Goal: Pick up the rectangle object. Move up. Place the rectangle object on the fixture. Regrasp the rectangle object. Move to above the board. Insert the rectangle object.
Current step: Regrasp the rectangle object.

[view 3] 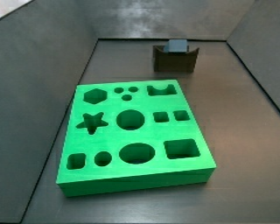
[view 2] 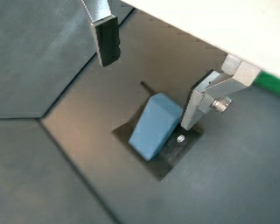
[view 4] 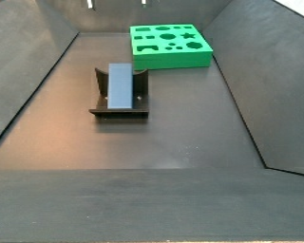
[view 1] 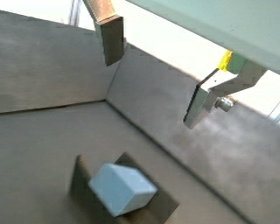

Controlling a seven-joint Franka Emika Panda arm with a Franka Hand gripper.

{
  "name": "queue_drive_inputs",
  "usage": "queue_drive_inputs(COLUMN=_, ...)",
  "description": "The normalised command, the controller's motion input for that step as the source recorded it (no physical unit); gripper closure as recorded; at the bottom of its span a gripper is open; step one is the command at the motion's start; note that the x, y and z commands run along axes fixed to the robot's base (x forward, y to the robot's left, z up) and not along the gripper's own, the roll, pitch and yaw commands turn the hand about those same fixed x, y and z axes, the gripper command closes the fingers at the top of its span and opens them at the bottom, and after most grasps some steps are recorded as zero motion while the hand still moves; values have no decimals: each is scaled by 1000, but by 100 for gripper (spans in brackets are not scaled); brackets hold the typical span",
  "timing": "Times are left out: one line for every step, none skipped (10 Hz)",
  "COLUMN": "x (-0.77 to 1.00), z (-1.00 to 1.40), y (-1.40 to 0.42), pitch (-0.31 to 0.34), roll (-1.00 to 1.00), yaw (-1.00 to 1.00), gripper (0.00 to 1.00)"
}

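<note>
Your end effector [view 2: 154, 74] is the closest thing to the wrist cameras, and it hangs above the fixture with its two silver finger plates spread wide and nothing between them. You can see only the lower parts of the fingers [view 1: 112, 39] in both wrist views; the body above them is cut off by the frame edge, and one side view shows just the fingertips at its top edge.

Below the spread fingers, the rectangle object [view 2: 156, 127] rests on the fixture [view 2: 166, 156], leaning at a tilt in the notch rather than lying flat. In a wrist view you look almost straight at one pale end face of the block [view 1: 119, 189], so its length is foreshortened and most of the fixture [view 1: 81, 179] is cut off at the frame edge. In a side view the block [view 4: 121, 84] lies along the dark bracket [view 4: 118, 111], which stands on the bin floor [view 4: 180, 133] near the middle, well apart from the green board [view 4: 169, 46] at the far end. In a side view from the board's end, only the top of the block [view 3: 177, 45] pokes above the fixture [view 3: 174, 59], which sits by the far wall; the rest is hidden behind the bracket. The board [view 3: 136, 134] lies flat, all its cut-outs empty.
</note>
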Motion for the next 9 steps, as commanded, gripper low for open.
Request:
queue_drive_inputs(x=81, z=-12, y=-33, pitch=89, roll=1000, yaw=59, gripper=0)
queue_drive_inputs(x=95, z=-18, y=-37, pitch=122, roll=1000, yaw=79, gripper=0)
queue_drive_inputs(x=98, z=-18, y=-40, pitch=162, roll=1000, yaw=115, gripper=0)
queue_drive_inputs(x=101, z=-17, y=-45, pitch=162, roll=832, yaw=133, gripper=0)
queue_drive_inputs(x=104, z=-21, y=-44, pitch=154, roll=707, yaw=148, gripper=0)
queue_drive_inputs(x=103, z=-22, y=-47, pitch=136, roll=455, yaw=170, gripper=0)
queue_drive_inputs(x=94, z=-12, y=-30, pitch=105, roll=262, yaw=184, gripper=0)
queue_drive_inputs(x=36, z=-1000, y=76, pitch=41, roll=152, yaw=261, gripper=0)
queue_drive_inputs(x=34, z=-1000, y=76, pitch=20, roll=131, yaw=261, gripper=0)
